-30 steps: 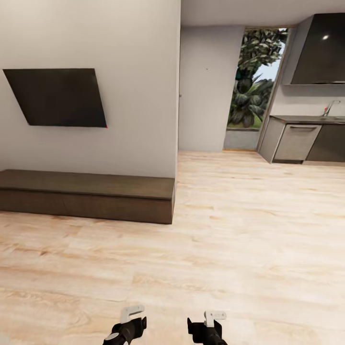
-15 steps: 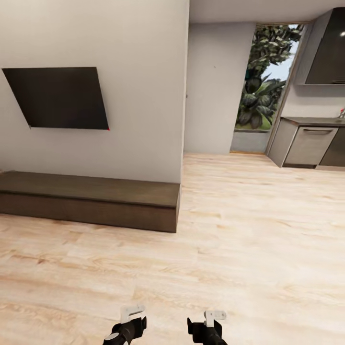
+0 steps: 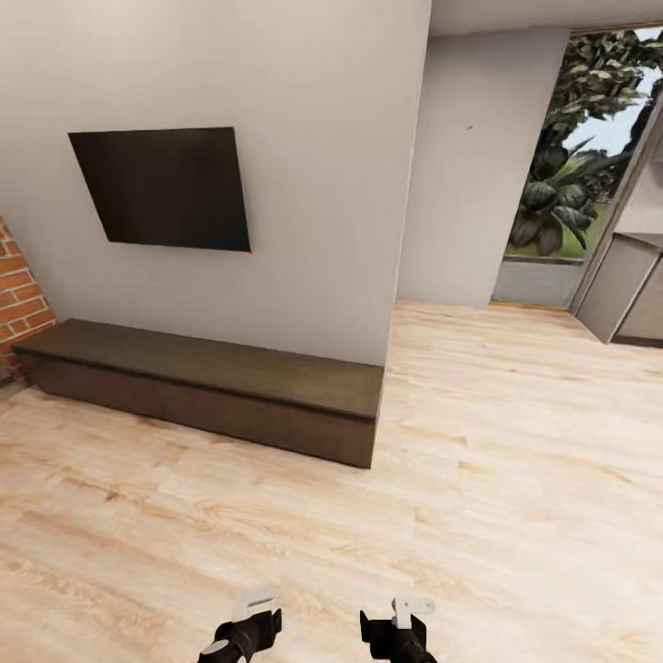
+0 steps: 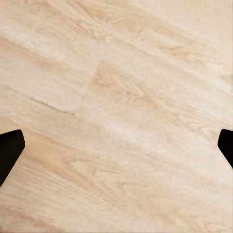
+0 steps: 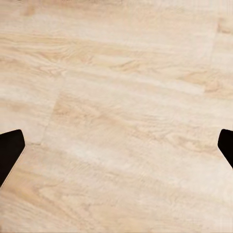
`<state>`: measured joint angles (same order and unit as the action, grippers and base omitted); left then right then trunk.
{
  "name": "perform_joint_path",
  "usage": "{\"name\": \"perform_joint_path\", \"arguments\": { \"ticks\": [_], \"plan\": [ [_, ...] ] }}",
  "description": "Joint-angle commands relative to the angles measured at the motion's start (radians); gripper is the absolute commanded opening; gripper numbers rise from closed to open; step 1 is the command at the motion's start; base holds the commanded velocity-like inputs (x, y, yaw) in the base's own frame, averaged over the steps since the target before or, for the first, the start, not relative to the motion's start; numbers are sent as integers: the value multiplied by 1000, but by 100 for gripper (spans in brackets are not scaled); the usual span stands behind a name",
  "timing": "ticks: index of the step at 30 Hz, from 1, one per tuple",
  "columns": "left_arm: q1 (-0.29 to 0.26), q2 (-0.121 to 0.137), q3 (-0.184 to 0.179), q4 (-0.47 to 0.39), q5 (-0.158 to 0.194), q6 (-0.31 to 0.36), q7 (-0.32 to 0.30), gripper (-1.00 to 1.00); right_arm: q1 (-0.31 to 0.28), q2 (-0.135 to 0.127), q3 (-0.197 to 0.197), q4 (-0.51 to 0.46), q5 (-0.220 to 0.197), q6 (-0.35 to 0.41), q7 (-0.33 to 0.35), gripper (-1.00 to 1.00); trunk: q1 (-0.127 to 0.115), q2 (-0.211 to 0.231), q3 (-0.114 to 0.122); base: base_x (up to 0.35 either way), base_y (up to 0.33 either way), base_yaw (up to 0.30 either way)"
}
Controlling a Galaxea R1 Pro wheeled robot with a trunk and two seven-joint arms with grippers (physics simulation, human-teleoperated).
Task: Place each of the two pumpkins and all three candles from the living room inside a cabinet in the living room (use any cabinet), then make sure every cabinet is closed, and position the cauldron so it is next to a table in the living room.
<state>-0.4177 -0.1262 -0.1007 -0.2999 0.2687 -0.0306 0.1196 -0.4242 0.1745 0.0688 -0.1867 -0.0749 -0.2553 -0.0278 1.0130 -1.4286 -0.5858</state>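
The cabinet (image 3: 230, 368), a long low dark-brown unit, stands against the white wall across the wooden floor, ahead and to my left. Its plain fronts sit flush, with a thin seam between them. My left gripper (image 3: 247, 626) and right gripper (image 3: 401, 626) hang low at the near edge of the head view, far from the cabinet. In the left wrist view the left gripper (image 4: 116, 150) is open over bare floor boards. The right gripper (image 5: 116, 150) is likewise open over the floor. The pumpkins, candles, cauldron and table are out of view.
A dark flat screen (image 3: 166, 189) hangs on the wall above the cabinet. A red brick wall (image 3: 18, 295) meets the cabinet's left end. Past the wall corner (image 3: 410, 230), a glass door (image 3: 571, 184) shows plants, with grey kitchen cupboards (image 3: 635, 295) at far right. Light wooden floor (image 3: 479, 479) lies between.
The whole head view has swung left: the cabinet's left end and the brick wall have come into sight and the kitchen has slid off to the right. Both grippers hold the same pose.
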Motion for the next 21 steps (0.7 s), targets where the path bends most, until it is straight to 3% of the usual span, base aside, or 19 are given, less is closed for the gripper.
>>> {"name": "perform_joint_path", "arguments": {
  "ticks": [1,11,21],
  "plan": [
    [-1,0,-8,1,10,-3,6,100,-1,0,7,1,-8,-4,-3,100,1,0,-1,326,0,281],
    [0,-1,-9,1,10,-3,6,100,-1,0,8,1,-8,-4,-3,100,1,0,-1,325,-10,282],
    [-1,-1,-9,1,10,-3,6,100,-1,0,8,1,-8,-4,-3,100,1,0,-1,290,-202,282]
  ]
}}
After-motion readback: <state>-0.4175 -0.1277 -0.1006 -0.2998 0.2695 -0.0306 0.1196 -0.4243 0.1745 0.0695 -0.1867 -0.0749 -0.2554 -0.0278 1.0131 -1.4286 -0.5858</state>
